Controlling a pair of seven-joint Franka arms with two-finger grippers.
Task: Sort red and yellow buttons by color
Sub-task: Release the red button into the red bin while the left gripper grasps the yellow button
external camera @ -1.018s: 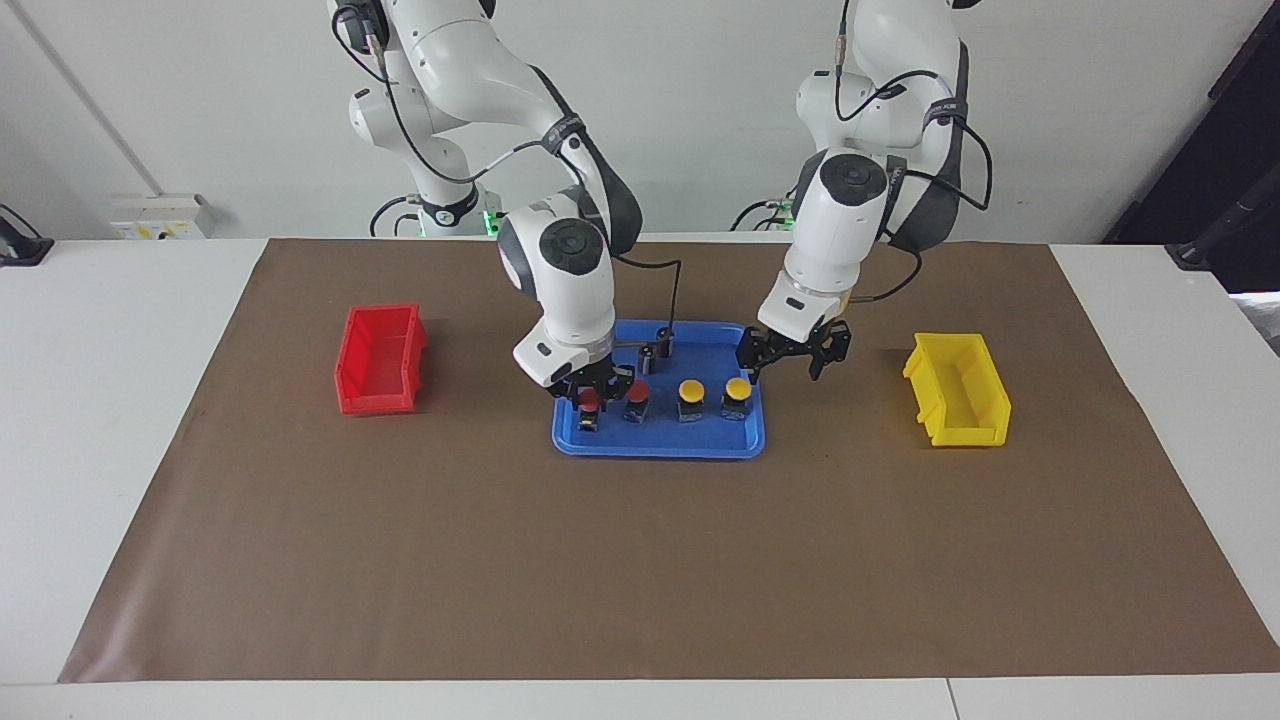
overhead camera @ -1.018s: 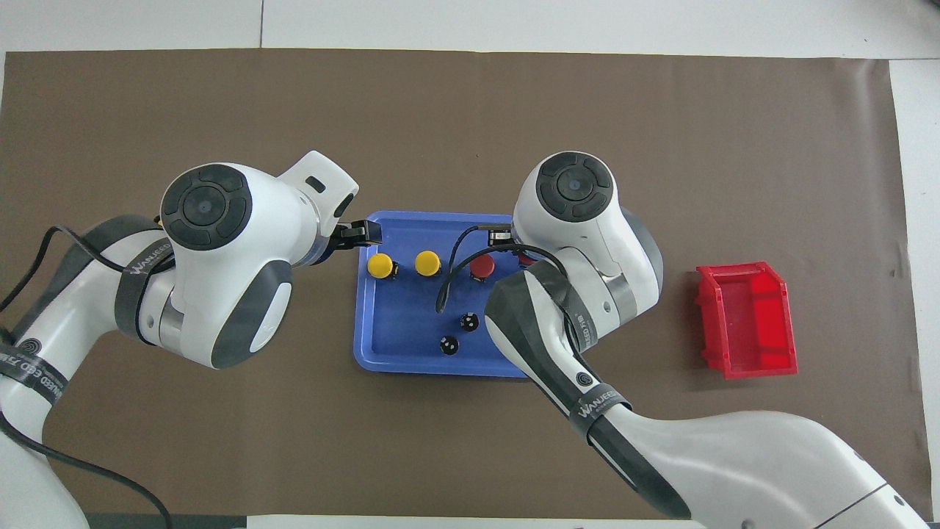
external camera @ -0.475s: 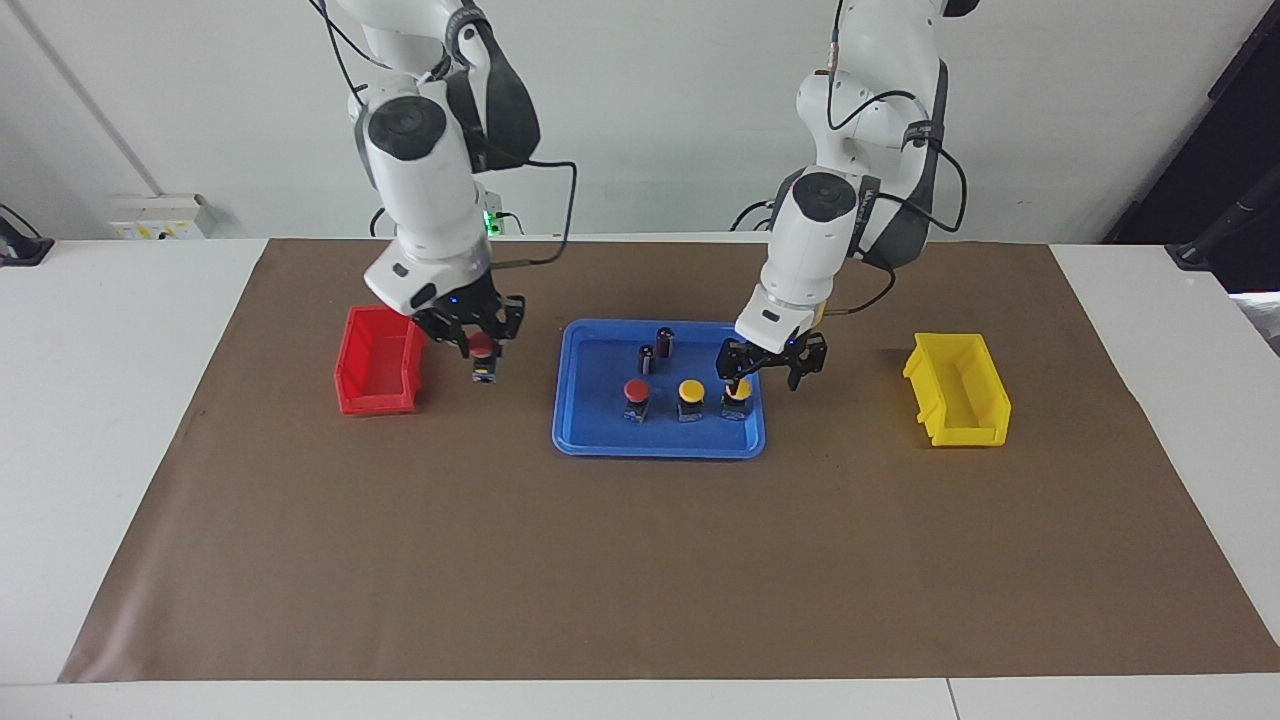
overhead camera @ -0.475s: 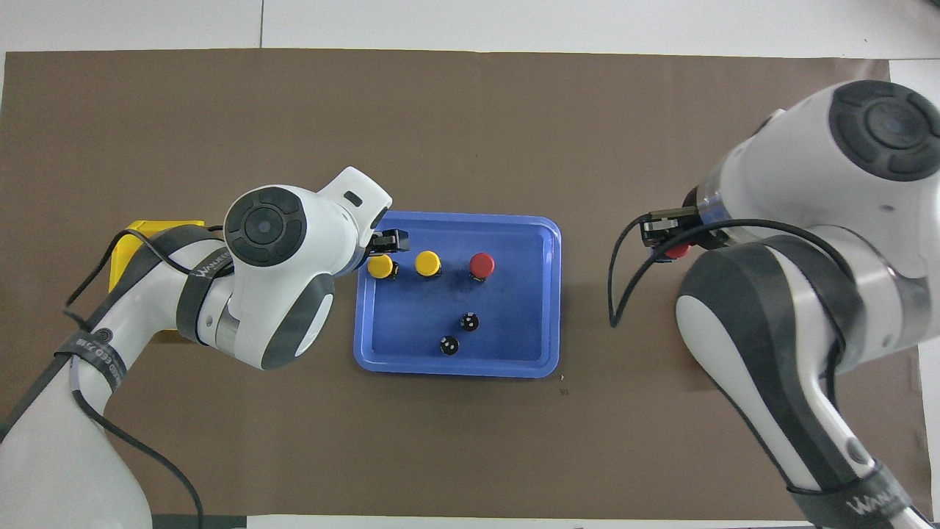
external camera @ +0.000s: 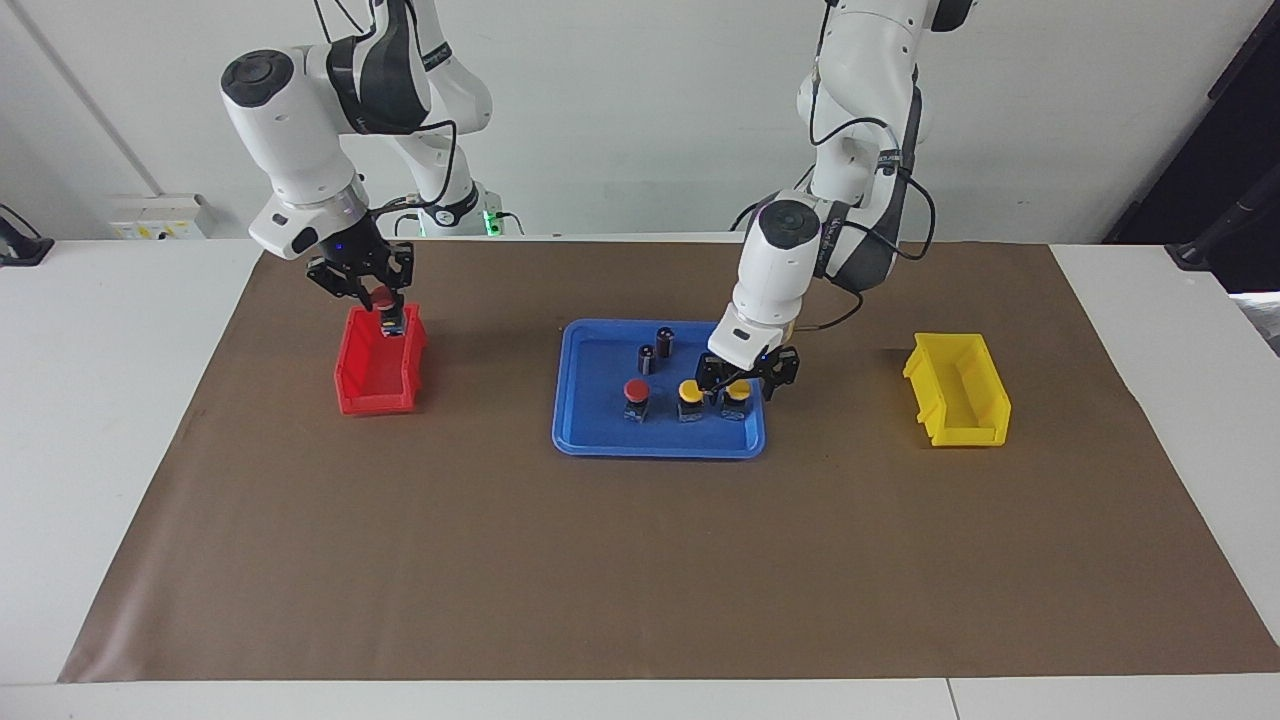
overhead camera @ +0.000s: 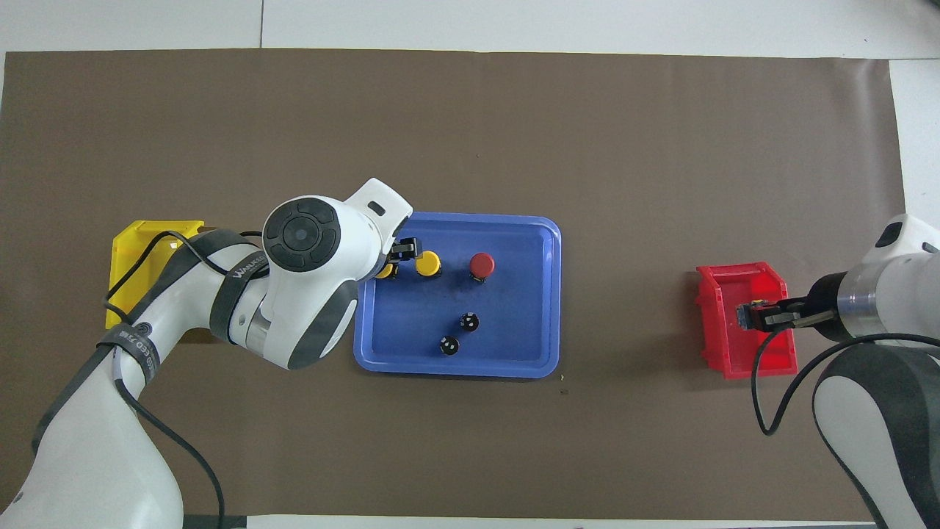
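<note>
Right gripper (external camera: 372, 292), clenched on a red button (external camera: 383, 297), hangs over the red bin (external camera: 378, 362). Left gripper (external camera: 742, 378) straddles a yellow button (external camera: 737, 392) in the blue tray (external camera: 600, 440), fingers apart.

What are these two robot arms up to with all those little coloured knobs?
They are sorting buttons by colour. The right pincer holds a red button in the air over the red bin. The left pincer is down at the yellow button nearest the yellow bin, in the blue tray. Another yellow button, another red button and two dark cylinders also stand in the tray.
</note>
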